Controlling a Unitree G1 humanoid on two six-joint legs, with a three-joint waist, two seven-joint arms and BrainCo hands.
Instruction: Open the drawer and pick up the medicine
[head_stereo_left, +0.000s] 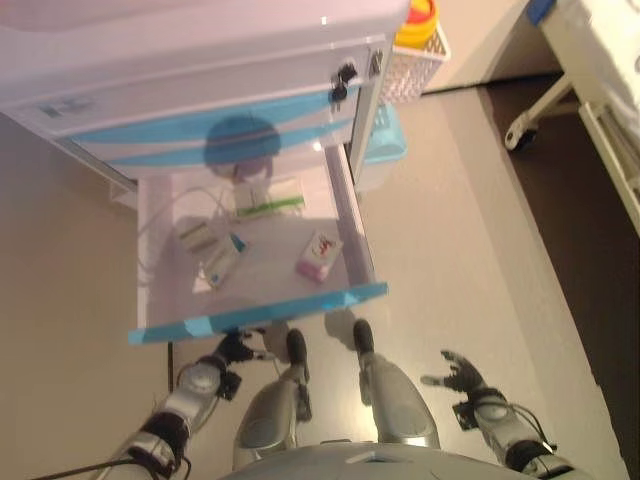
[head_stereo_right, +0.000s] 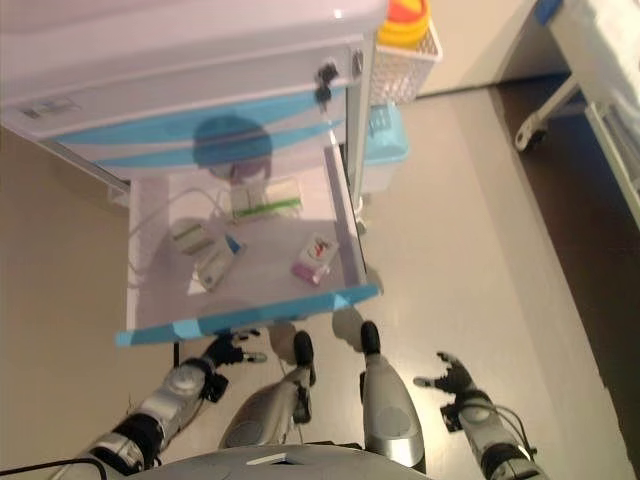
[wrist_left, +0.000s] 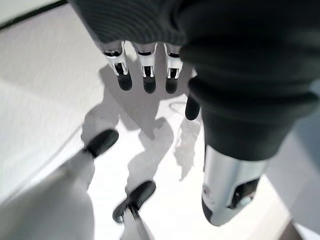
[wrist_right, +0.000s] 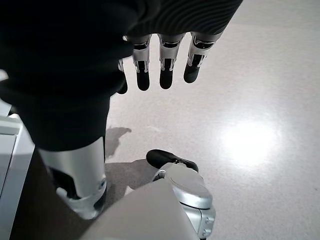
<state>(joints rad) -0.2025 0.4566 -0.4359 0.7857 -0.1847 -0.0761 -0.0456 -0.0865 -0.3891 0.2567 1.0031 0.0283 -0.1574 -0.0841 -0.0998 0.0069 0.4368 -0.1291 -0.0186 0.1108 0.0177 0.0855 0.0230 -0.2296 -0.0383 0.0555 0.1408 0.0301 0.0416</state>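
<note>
The drawer (head_stereo_left: 255, 262) already stands pulled out of the cart (head_stereo_left: 190, 60), so I judge the opening step done and the pick-up step now in hand.

Inside the drawer lie several packs: a pink-and-white box (head_stereo_left: 319, 256) toward the right wall, a green-and-white box (head_stereo_left: 268, 197) near the back, and two smaller packs, a pale green one (head_stereo_left: 200, 235) and a blue-tipped one (head_stereo_left: 223, 262), toward the left. Any of these could be the medicine; I cannot tell which is meant.

My left robot hand (head_stereo_left: 236, 348) sits just under the drawer's blue front edge (head_stereo_left: 258, 314), near its middle. In its wrist view the fingers (wrist_left: 146, 75) hang straight and loose over the floor, holding nothing.

My right robot hand (head_stereo_left: 460, 376) is well apart, out at about 4 o'clock from the drawer, over bare floor. Its fingers (wrist_right: 166, 70) are spread and relaxed, also empty.

From my left robot hand the pink-and-white box is up at about 1 o'clock and the blue-tipped pack near 12 o'clock, both inside the drawer and above the front lip.

The next move, as I see it, calls for lifting one robot hand over that front edge, going down into the drawer and closing on a single pack without knocking its neighbours.
</note>
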